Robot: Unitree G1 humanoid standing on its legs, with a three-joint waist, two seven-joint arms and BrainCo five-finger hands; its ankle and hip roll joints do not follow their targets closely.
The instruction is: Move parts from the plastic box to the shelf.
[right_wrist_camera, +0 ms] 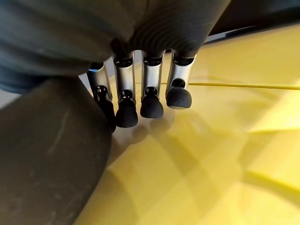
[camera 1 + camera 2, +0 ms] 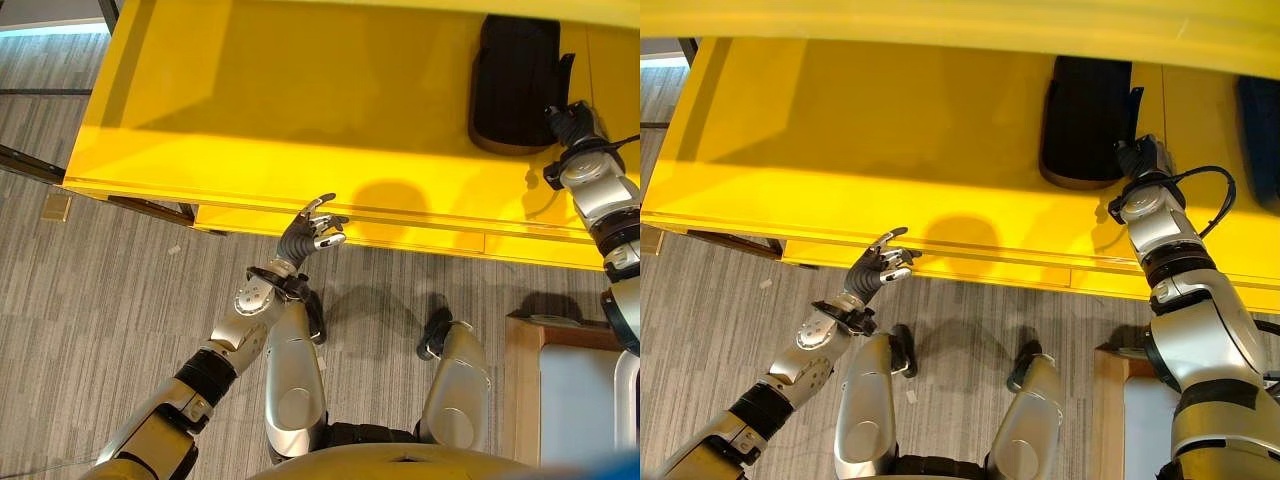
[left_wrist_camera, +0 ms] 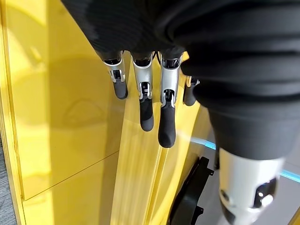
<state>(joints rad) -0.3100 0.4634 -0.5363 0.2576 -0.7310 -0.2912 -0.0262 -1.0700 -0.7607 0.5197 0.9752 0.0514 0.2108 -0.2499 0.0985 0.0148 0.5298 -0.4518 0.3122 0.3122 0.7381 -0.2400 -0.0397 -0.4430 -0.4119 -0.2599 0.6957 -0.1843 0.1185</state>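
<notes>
Right eye view: right hand (image 2: pixel 1137 158) beside black part (image 2: pixel 1085 120) on yellow shelf (image 2: pixel 890 150).

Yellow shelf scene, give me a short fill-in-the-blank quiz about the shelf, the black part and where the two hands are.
1. The black part lies on the ____ shelf.
2. The hand right beside the black part is the robot's ____ hand.
3. The left hand is held at the shelf's front ____, its fingers relaxed and holding nothing.
4. The floor under the shelf is covered in ____ carpet.

Missing words: yellow; right; edge; grey
</notes>
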